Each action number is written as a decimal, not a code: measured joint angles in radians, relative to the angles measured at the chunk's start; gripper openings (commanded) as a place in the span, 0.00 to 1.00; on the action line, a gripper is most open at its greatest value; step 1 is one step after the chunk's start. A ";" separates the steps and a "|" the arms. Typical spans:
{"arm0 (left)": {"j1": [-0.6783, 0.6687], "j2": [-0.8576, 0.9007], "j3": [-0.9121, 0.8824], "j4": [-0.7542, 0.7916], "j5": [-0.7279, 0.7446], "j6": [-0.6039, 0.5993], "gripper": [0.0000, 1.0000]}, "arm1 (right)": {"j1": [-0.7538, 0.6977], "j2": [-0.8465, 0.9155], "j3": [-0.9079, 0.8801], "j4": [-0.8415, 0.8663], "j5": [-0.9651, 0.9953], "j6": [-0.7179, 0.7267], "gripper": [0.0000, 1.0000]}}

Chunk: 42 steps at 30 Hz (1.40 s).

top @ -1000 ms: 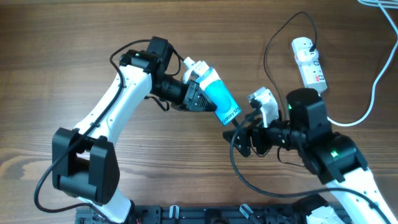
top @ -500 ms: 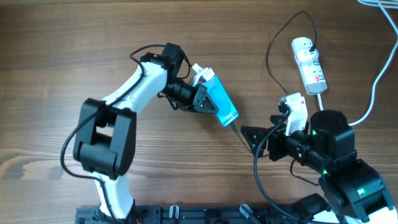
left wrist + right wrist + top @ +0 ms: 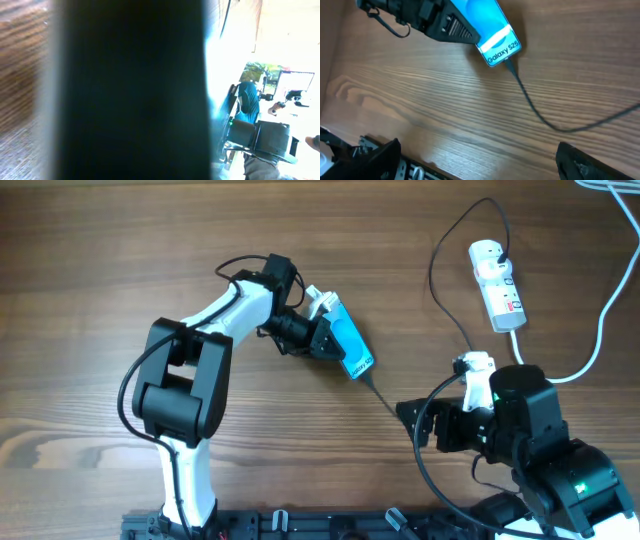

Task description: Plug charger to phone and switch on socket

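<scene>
A wooden table (image 3: 80, 260) bears a black rail (image 3: 330, 528).

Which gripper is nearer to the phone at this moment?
Left. The left gripper is clamped on the phone. The right gripper is open and apart from it, off the end where the black cable meets the phone.

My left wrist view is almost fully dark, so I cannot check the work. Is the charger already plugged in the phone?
Observer: Yes. In the right wrist view, the tip of the charger sits in the phone, at the end marked "Galaxy S25".
Operator: Good. Which claw is free to go to the socket?
Observer: The right claw. It is open and holds nothing.
</scene>
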 measured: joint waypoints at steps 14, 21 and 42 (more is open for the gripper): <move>0.005 0.001 -0.052 0.243 -0.001 -0.101 0.04 | 0.000 0.000 0.001 -0.037 0.001 0.071 0.99; 0.054 0.001 -0.113 0.373 0.025 -0.280 0.04 | 0.000 0.000 0.001 -0.039 0.009 0.072 1.00; 0.056 -0.044 -0.238 0.629 -0.055 -0.576 0.04 | 0.000 0.000 0.001 -0.024 0.032 0.072 0.99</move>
